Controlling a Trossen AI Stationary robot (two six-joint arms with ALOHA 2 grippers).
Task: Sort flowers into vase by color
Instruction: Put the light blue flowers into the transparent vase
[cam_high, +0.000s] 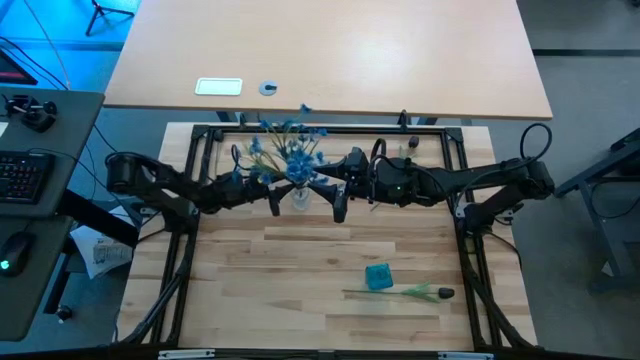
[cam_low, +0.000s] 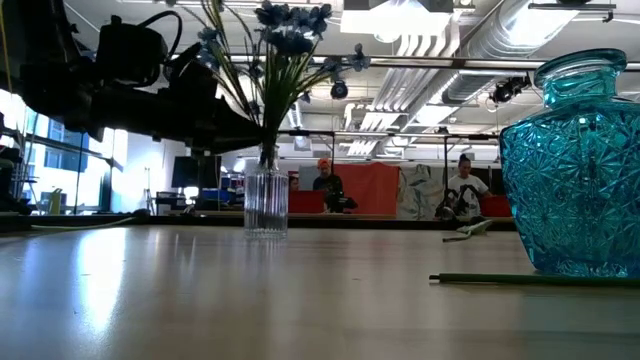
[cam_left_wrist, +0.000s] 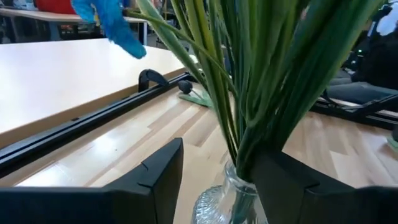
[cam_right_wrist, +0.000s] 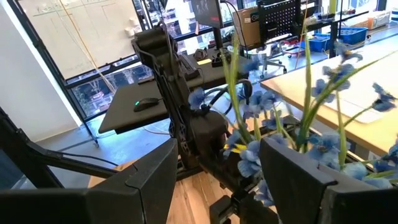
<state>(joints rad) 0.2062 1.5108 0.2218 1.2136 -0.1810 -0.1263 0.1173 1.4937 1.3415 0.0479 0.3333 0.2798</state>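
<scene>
A clear ribbed glass vase (cam_high: 300, 196) (cam_low: 265, 205) stands toward the table's far side and holds a bunch of blue flowers (cam_high: 290, 150) (cam_low: 290, 25) on green stalks (cam_left_wrist: 249, 93). My left gripper (cam_high: 277, 203) (cam_left_wrist: 221, 152) is open, its fingers on either side of the vase neck (cam_left_wrist: 233, 190). My right gripper (cam_high: 340, 208) (cam_right_wrist: 219, 146) is open just right of the vase, facing the blossoms (cam_right_wrist: 255, 155). A turquoise glass vase (cam_high: 378, 277) (cam_low: 580, 160) stands near the front. Beside it a dark-budded flower (cam_high: 400, 292) (cam_low: 530, 280) lies flat on the table. My left gripper has its fingers level with the clear vase's neck and the stalks just above it, one finger (cam_left_wrist: 280, 180) close against the stalk bundle. I cannot tell whether it touches them. The vase stands upright on the table.
A black frame rail (cam_high: 320, 130) (cam_left_wrist: 93, 118) edges the work surface. Another dark-budded flower (cam_high: 402, 146) (cam_left_wrist: 193, 93) (cam_low: 470, 230) lies by the far rail. A beige table (cam_high: 330, 60) stands beyond. Bare wood lies at the front left (cam_high: 250, 290).
</scene>
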